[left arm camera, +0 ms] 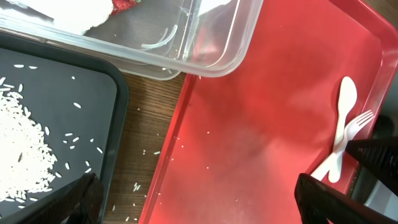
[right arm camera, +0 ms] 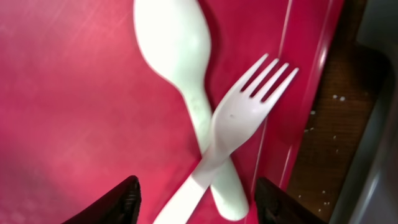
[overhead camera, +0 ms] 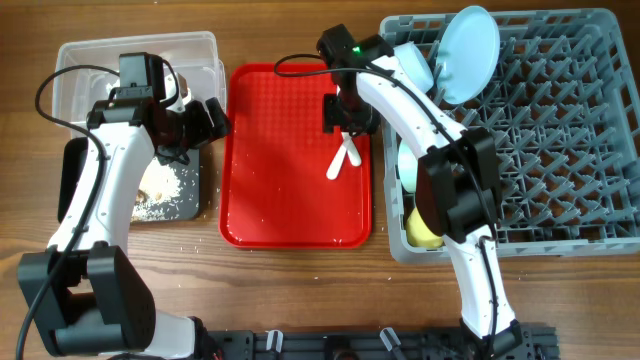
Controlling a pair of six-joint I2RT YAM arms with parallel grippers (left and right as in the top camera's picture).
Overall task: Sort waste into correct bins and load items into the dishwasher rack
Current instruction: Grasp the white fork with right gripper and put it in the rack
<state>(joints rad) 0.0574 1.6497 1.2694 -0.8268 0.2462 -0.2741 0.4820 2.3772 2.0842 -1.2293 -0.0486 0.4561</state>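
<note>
The clear plastic tub (left arm camera: 217, 37), thin-walled with rounded corners, holds crumpled white paper (left arm camera: 74, 14) with a patch of red at its edge; the left arm hides most of the tub's inside from overhead. Just beside it sits the black tray (left arm camera: 99, 68), shallow and matte, with a loose heap of white rice grains (left arm camera: 25, 162) in it. A few stray grains lie on the wooden table (left arm camera: 146, 124) in the narrow gap between the black tray and the red serving tray (left arm camera: 249, 124). The left gripper (left arm camera: 196, 180) hangs over that gap with its dark fingers spread wide and nothing between them. The glossy, raised-rim red tray carries only specks of rice and, near its right rim, a white plastic spoon (right arm camera: 171, 43) and fork (right arm camera: 249, 106) lying crossed at the handles, the fork on top. The right gripper (right arm camera: 198, 183) hovers low over that crossing, its jaws parted and straddling both handles; whether the pads touch them cannot be told. To the right stands the grey dishwasher rack (overhead camera: 560, 150), a square lattice of pegs. A pale blue plate (overhead camera: 468, 52) stands on edge near its back left, a pale blue-green bowl (overhead camera: 412, 65) just beside it. A second bowl (overhead camera: 408, 165) is along the left wall, partly behind the right arm, and a yellow cup (overhead camera: 422, 228) is in the front left corner.
</note>
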